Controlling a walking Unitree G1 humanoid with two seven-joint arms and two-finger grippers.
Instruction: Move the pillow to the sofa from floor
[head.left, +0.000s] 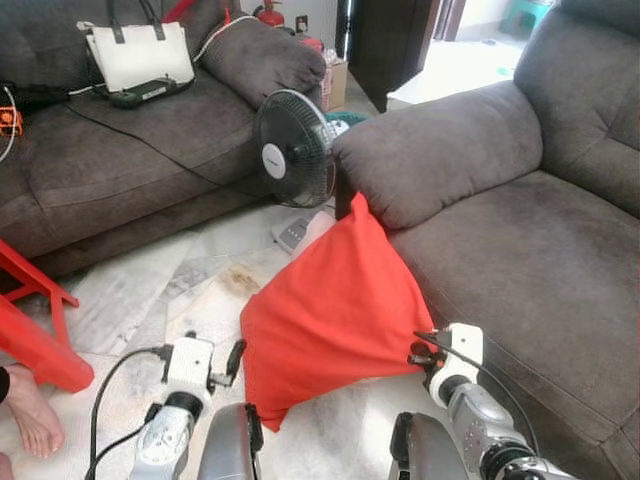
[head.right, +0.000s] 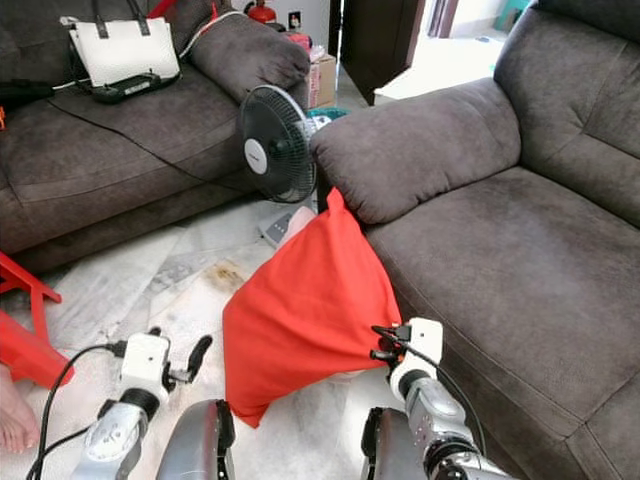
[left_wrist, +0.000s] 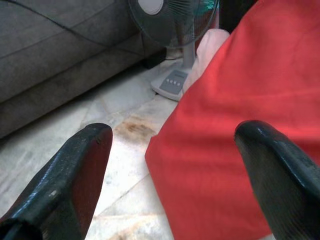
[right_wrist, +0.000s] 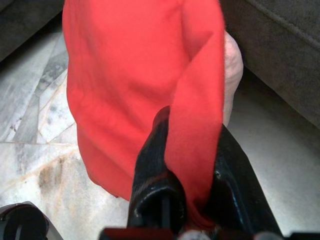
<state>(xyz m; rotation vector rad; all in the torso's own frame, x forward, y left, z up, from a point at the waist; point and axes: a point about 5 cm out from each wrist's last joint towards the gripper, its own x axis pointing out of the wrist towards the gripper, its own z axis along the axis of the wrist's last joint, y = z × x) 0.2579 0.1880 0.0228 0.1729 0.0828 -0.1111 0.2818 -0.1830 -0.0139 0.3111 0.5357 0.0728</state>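
Head stereo pair looking forward and down; wrist cameras viewing close along fingers; all sharing the red pillow (head.left: 330, 305).

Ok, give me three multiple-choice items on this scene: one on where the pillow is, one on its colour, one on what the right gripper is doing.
1. Where is the pillow?
A. Flat on a sofa seat
B. On the floor, leaning against the front of the sofa
C. On top of the fan

2. What colour is the pillow cover?
A. Red
B. Grey
C. White

3. What is the state of the right gripper?
A. Open, away from the pillow
B. Shut on the fan's cord
C. Shut on a fold of the pillow

Answers:
1 B: its lower edge sits on the marble floor, its top under the sofa's armrest.
2 A: the cover is plain red in every view.
3 C: the right wrist view shows red cloth pinched between the two fingers, while the left gripper is open beside the pillow.
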